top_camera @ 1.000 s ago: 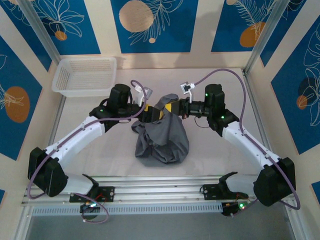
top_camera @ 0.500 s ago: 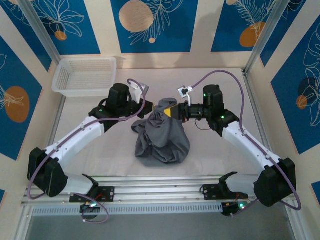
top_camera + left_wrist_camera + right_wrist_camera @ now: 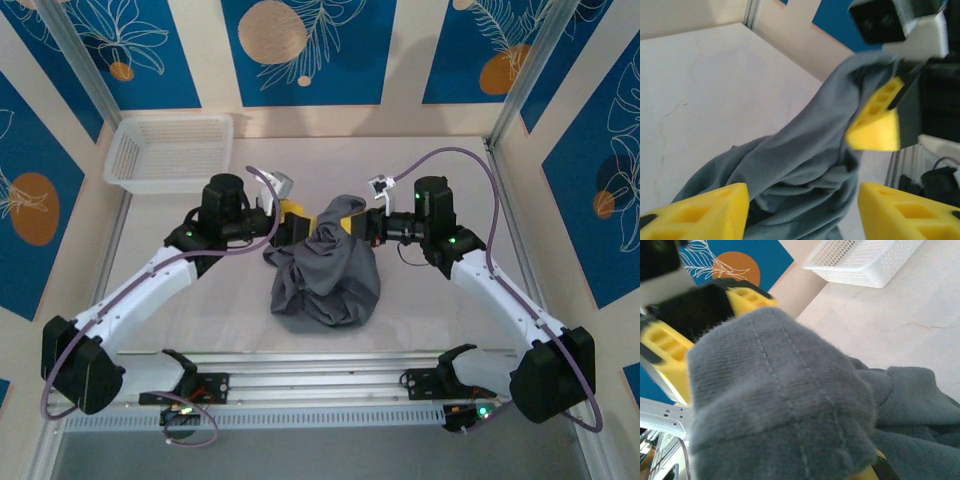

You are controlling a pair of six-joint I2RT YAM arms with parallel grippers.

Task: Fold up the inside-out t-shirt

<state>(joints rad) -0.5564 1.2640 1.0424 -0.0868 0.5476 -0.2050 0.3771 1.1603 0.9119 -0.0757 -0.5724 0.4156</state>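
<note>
Right gripper (image 3: 352,222) is clenched on a raised peak of the plain dark grey t-shirt of soft thin fabric (image 3: 325,275), which sits bunched mid-way btwn both arms on the pale flat table (image 3: 200,305); left gripper (image 3: 291,214) hangs spread wide, holding nothing, just beside that peak. Risk: w/ one small pinch only, thin cloth may slip out on a lift; heap looks twisted, so a left grab could catch several layers & tangle it further.

Soft, matt, thin-knit cloth t-shirt (image 3: 325,275)
</note>
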